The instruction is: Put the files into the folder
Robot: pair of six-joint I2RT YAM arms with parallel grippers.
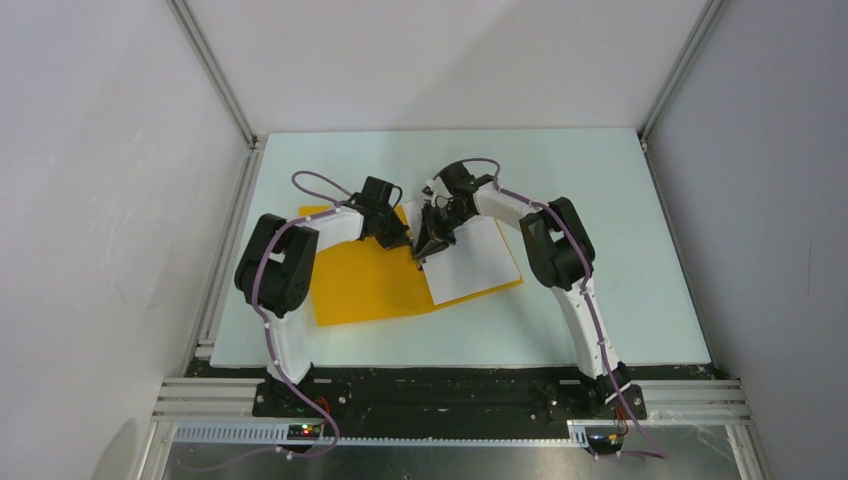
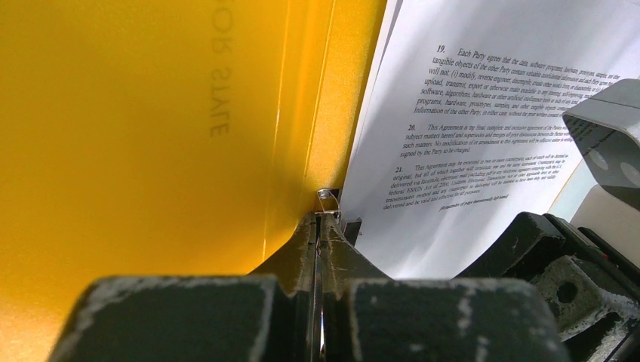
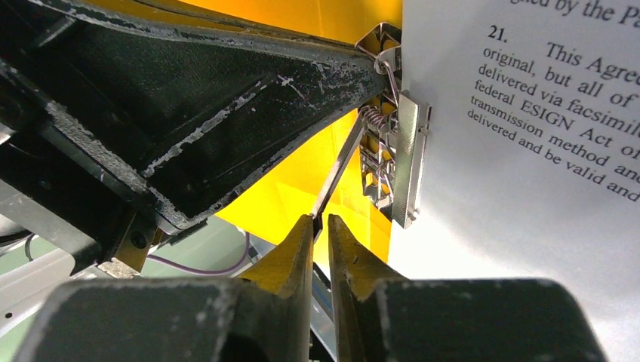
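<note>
The orange-yellow folder point(image 1: 365, 285) lies open on the table, its left cover bare point(image 2: 151, 151). The files point(image 1: 470, 260), white printed sheets point(image 2: 483, 136), rest on its right cover. A metal clip point(image 3: 400, 158) sits at the spine beside the sheets' edge point(image 3: 528, 188). My left gripper point(image 1: 408, 243) is shut, its tips point(image 2: 320, 219) against the clip's end point(image 2: 326, 197); I cannot tell if they pinch it. My right gripper point(image 1: 428, 250) is closing on the end of the clip's thin lever point(image 3: 340, 170) between its tips point(image 3: 321, 220).
Both arms meet over the folder's spine, wrists almost touching. The left gripper's fingers point(image 3: 226, 98) fill the upper left of the right wrist view. Pale table point(image 1: 600, 200) extends behind and to the right; white walls enclose it.
</note>
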